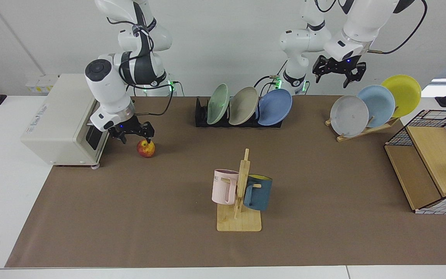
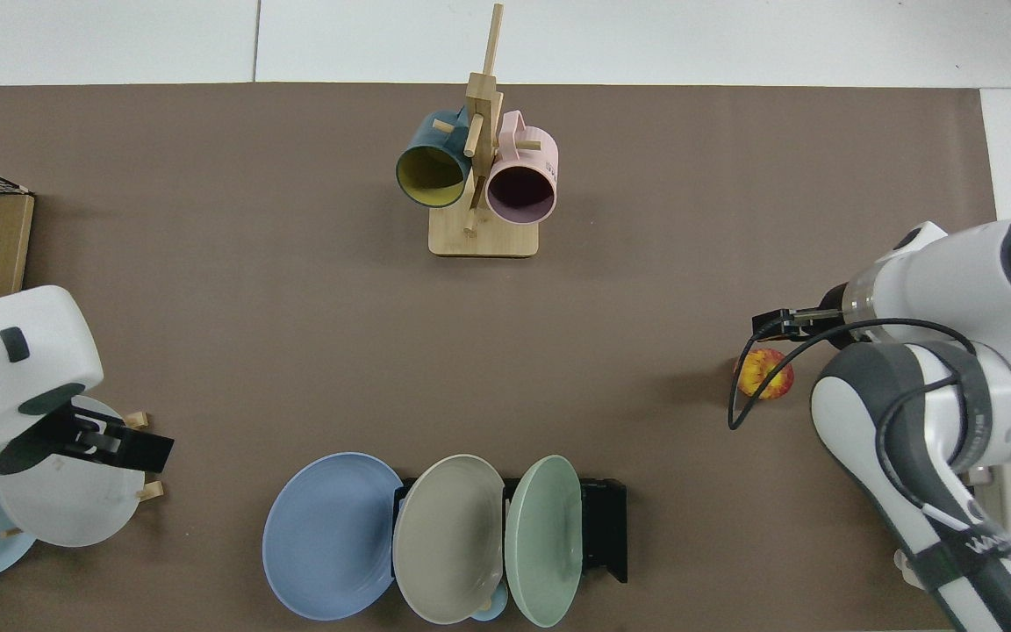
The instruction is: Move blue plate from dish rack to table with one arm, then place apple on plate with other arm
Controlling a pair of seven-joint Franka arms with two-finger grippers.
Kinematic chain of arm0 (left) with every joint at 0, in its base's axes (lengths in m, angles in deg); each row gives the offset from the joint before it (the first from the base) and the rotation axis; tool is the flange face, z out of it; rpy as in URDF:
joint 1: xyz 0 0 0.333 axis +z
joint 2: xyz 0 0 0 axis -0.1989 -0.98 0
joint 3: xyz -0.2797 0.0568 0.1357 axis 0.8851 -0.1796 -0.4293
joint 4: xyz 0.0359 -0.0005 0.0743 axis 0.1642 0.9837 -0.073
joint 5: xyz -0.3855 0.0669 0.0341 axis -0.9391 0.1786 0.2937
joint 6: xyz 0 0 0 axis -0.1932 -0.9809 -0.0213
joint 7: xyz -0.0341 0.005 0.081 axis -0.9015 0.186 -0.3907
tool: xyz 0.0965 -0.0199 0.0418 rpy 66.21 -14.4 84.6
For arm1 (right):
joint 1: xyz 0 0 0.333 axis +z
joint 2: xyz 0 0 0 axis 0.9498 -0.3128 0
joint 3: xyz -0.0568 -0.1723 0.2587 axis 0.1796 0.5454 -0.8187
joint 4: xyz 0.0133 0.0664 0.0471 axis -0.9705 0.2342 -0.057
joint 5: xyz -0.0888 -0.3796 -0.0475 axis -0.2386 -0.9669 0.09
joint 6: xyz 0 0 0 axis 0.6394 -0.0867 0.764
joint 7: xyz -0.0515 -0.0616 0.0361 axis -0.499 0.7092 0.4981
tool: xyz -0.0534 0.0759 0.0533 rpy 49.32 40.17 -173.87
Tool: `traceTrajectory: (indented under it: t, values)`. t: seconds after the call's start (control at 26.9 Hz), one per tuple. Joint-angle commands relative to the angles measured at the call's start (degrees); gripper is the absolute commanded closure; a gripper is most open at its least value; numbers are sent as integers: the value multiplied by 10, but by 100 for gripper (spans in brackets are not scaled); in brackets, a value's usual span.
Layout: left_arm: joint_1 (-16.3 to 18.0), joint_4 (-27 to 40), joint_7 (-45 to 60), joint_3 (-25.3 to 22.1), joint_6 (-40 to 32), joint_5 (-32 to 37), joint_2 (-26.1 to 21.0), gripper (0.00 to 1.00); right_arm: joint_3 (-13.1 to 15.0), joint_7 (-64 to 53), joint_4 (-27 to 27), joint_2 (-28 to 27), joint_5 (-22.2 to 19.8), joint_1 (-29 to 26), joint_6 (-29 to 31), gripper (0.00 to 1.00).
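The blue plate (image 1: pixel 275 106) (image 2: pixel 327 535) stands on edge in the end slot of the black dish rack (image 1: pixel 201 116) (image 2: pixel 604 527), beside a beige and a green plate. The red and yellow apple (image 1: pixel 146 148) (image 2: pixel 764 373) lies on the table's brown mat (image 1: pixel 323 186). My right gripper (image 1: pixel 136 140) (image 2: pixel 769 326) hangs open just above and behind the apple, one fingertip near its top. High at the back, between the rack and the wooden plate stand, my left gripper (image 1: pixel 333 80) (image 2: pixel 132 448) is open and holds nothing.
A white oven (image 1: pixel 58 120) stands close beside the right gripper. A wooden mug stand (image 1: pixel 242 193) with two mugs is mid-table. A slanted wooden stand (image 1: pixel 366 112) holds grey, pale blue and yellow plates. A wire and wood shelf (image 1: pixel 432 162) sits at the far side.
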Motion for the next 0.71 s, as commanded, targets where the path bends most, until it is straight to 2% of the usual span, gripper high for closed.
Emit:
traceTrajectory:
  t: [0.0,0.19,0.48,0.67]
  values:
    - [-24,89,-2,-4,21,-4,67,0,-2,-5,24,-17,-5,4,43,0]
    - [-53,166,15,-5,61,-10,119,0,-1,-13,43,-24,-5,5,73,0]
    - [-83,203,61,-4,76,-21,128,0,-1,-29,91,-35,-22,0,128,0]
    - [-83,210,76,-4,76,-29,129,0,-1,-32,100,-42,-38,-3,133,0]
